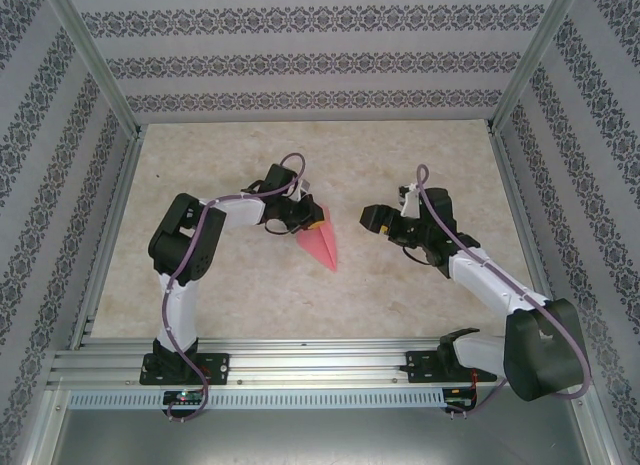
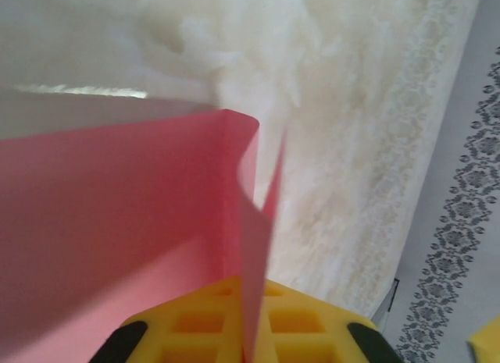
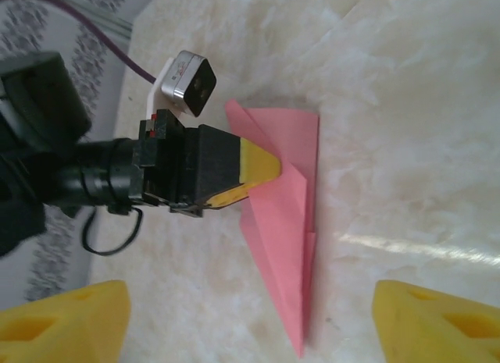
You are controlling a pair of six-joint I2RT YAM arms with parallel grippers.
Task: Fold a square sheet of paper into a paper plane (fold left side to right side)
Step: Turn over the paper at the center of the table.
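while pinching the wide upper end of the paper plane (image 1: pixel 322 243), best to hold the left gripper (image 1: pixel 311 223) low and steady, pressing the stacked layers flat instead of tugging. judging by the flaps splayed apart in the left wrist view, worth squeezing right on the centre crease, avoiding any lift or twist likely to spring the thin pink sheet open. found at centre frame in the top view, lying on the table (image 1: pixel 230 285), slim tip aimed toward the bottom of the frame, wide end caught between the yellow pads (image 2: pixel 297 324). reached from the left side of the frame, elbow raised, wrist bent in toward centre, jaws pressed together on the paper. over to the right, well apart from the paper: right gripper (image 1: pixel 372 219) spread wide, holding nothing, forearm stretched diagonally up from the lower right corner.
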